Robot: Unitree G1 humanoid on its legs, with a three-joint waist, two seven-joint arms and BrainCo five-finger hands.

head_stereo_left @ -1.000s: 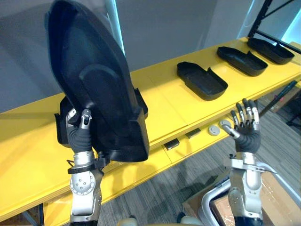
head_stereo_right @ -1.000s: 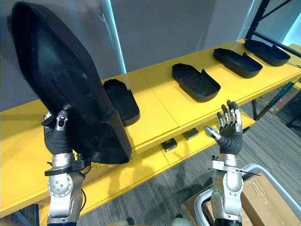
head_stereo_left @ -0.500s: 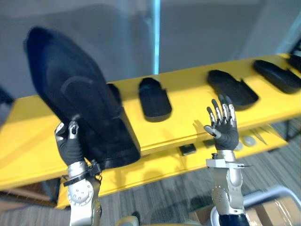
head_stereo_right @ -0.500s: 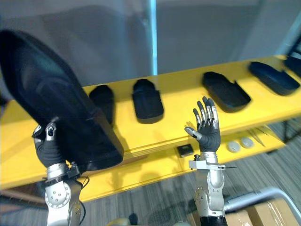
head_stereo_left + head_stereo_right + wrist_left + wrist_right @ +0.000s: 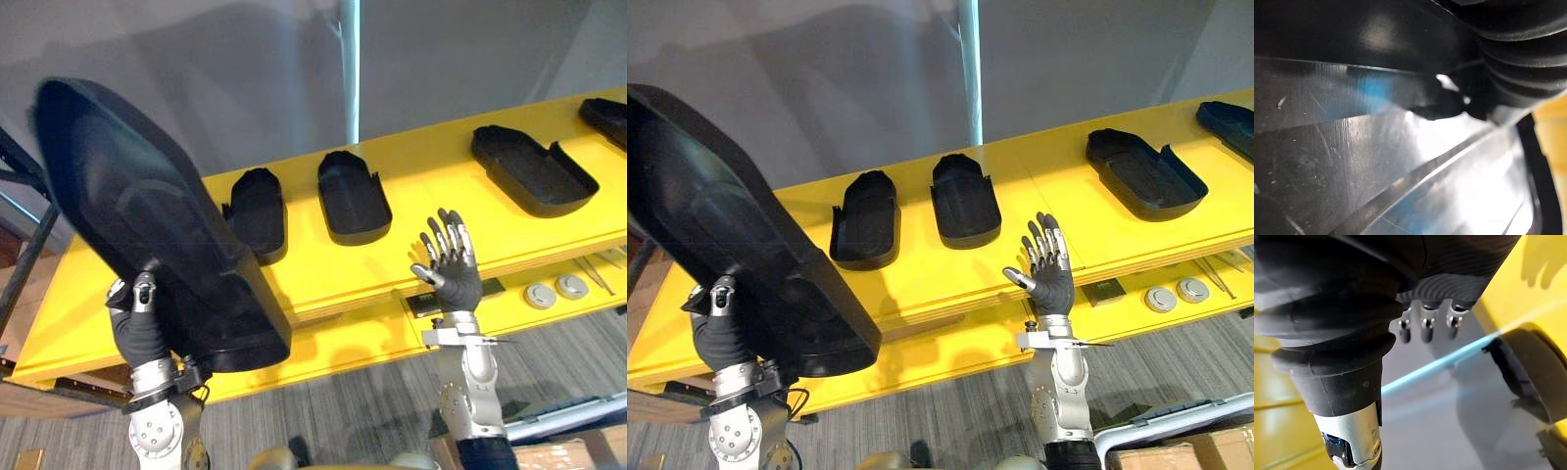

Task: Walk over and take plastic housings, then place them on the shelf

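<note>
Left hand [image 5: 137, 328] is clamping the lower edge of the held housing [image 5: 147, 215]. The thumb is showing on the hollow face, the other fingers are behind the part. The part is hanging tilted, top leaning far-left, over the near-left end of the yellow shelf [image 5: 431, 211] and apparently clear of it. Right hand [image 5: 453, 279] is released, fingers spread and raised, carrying nothing, just in front of the shelf's near edge.

Progress, my read: the pick is done and the walk-up is about done, but the placement isn't. Four parts are already lying hollow side up on the shelf: the left housing [image 5: 257, 212] and middle housing [image 5: 353, 196] close together, the right housing [image 5: 534, 168] well apart, and the far-right housing [image 5: 607, 110] at the frame edge. The bare patch at the left end looks like the likely drop spot.

Housings: black moulded plastic, thin-walled, elongated tray shape with a raised rim, one rounded end and one squared end. The held one is showing a slight sheen and an oval bulge mid-panel. Shelf top is flat and painted. Two round discs [image 5: 555, 291] are sitting on the lower ledge.
</note>
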